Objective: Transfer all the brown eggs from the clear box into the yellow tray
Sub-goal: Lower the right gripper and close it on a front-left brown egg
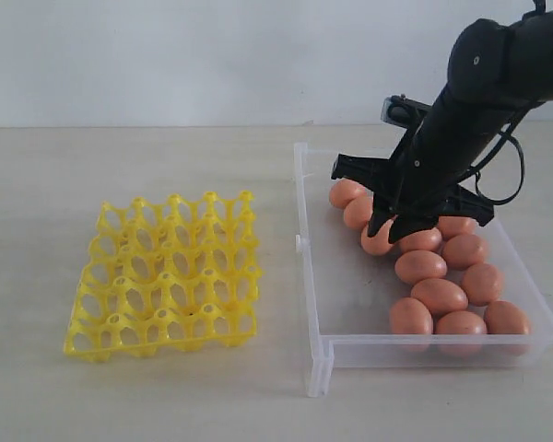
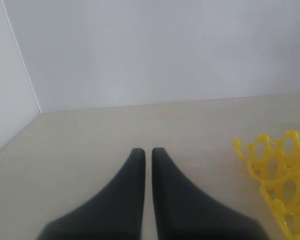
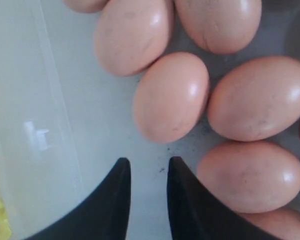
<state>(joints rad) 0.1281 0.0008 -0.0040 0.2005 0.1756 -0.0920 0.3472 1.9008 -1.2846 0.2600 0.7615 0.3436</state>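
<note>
Several brown eggs (image 1: 440, 296) lie along the right half of the clear box (image 1: 306, 276). The yellow tray (image 1: 166, 276) sits left of the box with every cup empty. My right gripper (image 1: 394, 227) hangs low over the far end of the egg cluster, open by a narrow gap with nothing between its fingers. In the right wrist view this gripper (image 3: 147, 162) is just short of one egg (image 3: 171, 97), over the bare box floor (image 3: 90, 115). My left gripper (image 2: 148, 150) is shut over bare table, with the tray's corner (image 2: 280, 175) beside it. It is outside the exterior view.
The box's left wall carries a small latch tab (image 1: 298, 243). A white wall (image 1: 212, 55) backs the beige table (image 1: 120, 166). Bare table lies between the tray and the box and in front of both.
</note>
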